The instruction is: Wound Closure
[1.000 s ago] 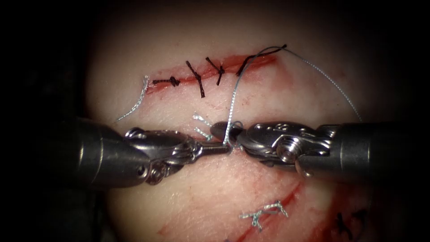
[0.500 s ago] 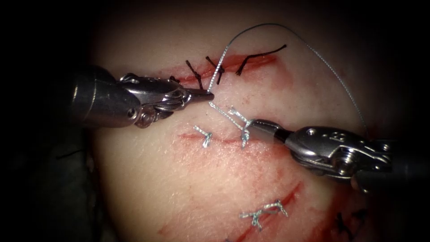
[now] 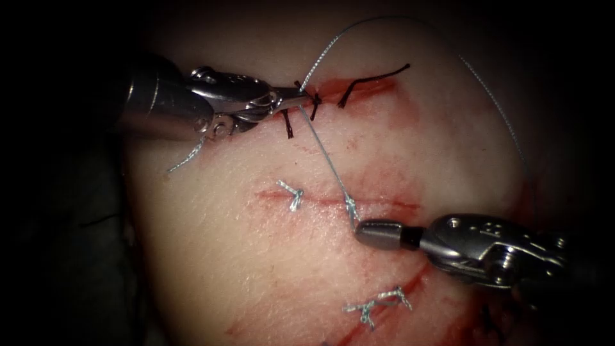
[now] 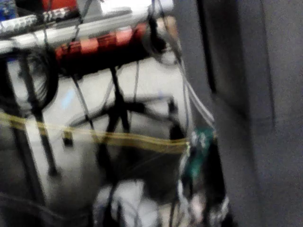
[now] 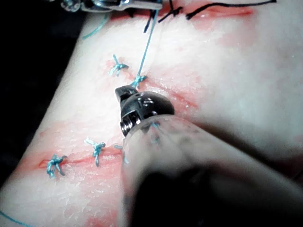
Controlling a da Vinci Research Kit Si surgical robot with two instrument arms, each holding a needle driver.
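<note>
**Knot Tensioning on the Middle Cut: Status of Tools, Thread and Stitches**

Nearest the endoscope, at 6 o'clock, a lower cut carries two finished pale knots with short cut ends.

At 4 o'clock, the right tool enters from 3 o'clock. Its jaws are closed on the thread just below the newest knot. The right wrist view confirms this: the right tool's tip sits touching the knot with the strand leaving toward 12 o'clock.

At the centre, the middle cut runs from 9 to 3 o'clock across the tissue. It holds two pale stitches: a completed knot toward its left end and the newest knot under tension beside it. The cut's right part, toward 3 o'clock, shows red fluid and no stitch.

From the newest knot the thread runs taut toward 11 o'clock to the left tool, whose jaws are closed on it. Compared with half a second ago, the two tools stand further apart and the strand between them is straighter, which indicates that the knot is being tightened.

Farthest, at 12 o'clock, the upper cut carries dark stitches. The free thread arcs over it toward 2 o'clock.

The needle's position cannot be determined.

Assessment: the second stitch is nearly secured; trimming and further stitches appear outstanding.
</note>
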